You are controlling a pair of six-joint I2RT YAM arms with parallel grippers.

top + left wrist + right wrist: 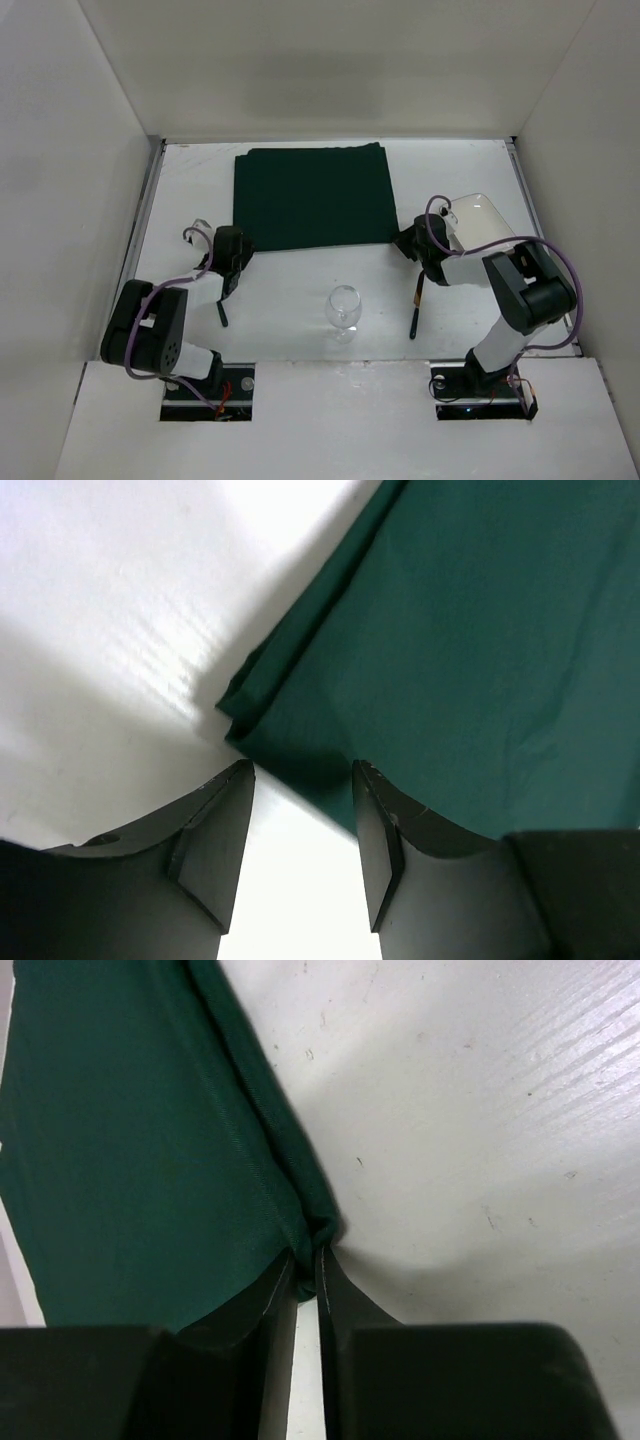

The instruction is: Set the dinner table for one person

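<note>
The dinner table (pixel 290 285) is seen as a wide white surface under and around both grippers. A dark green cloth (pixel 312 195) is spread flat on it, beyond both sets of fingertips, and each gripper is stationed at one of the cloth's near corners. The left gripper (pixel 302 772) is held with its jaws well apart and nothing is gripped. In the left wrist view the folded corner of the cloth is seen just ahead of the gap, with the cloth spreading away ahead and to the right, while bare tabletop is seen ahead and to the left. Whether the fingers (pixel 215 850) are touching the fabric cannot be told. The right gripper (pixel 306 1256) is closed to a narrow slit, and the cloth's other near corner is pinched and bunched at its fingertips. From there the cloth is stretched away to the left, with scuffed bare tabletop to the right. A clear wine glass (pixel 343 306) is stood upright between the two grippers, back toward the arm bases. A dark utensil (pixel 222 312) is laid just behind the left gripper, and another dark utensil (pixel 415 310) just behind the right gripper. A white dish (pixel 478 212) is partly hidden beside the right gripper, on its outer side.
</note>
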